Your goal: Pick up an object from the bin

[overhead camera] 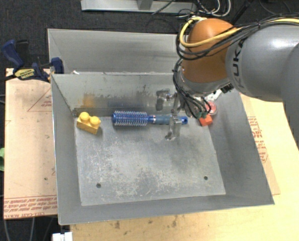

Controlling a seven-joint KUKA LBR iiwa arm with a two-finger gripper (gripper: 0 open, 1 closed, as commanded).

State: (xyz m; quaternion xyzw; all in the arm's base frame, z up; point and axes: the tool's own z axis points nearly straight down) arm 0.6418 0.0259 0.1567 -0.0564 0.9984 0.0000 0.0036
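You see the arm [270, 59] reaching in from the right, its thick grey link crossing the bin's [149, 174] far right corner; the wrist bends downward under the rounded orange cover [204, 49], with a yellow cable [209, 36] looped over it and dark cables hanging below; on the grey link you can read the letters "UKA", the start of the word hidden by the cover.

The gripper [168, 119] points down at the bin floor near the back wall, right of centre; its fingers [173, 130] stand apart, open, one on the far side and one on the near side of the handle of a blue hairbrush [131, 118]; whether they touch the handle you cannot tell.

The blue hairbrush lies flat along the back of the floor, bristle head to the left, handle to the right and passing between the fingers; just to its left, near the left wall, sits a yellow toy brick [88, 123] with two studs.

Just right of the gripper, beneath the cables, is a small red piece [205, 120]; you cannot tell if it is part of the robot or a loose thing.
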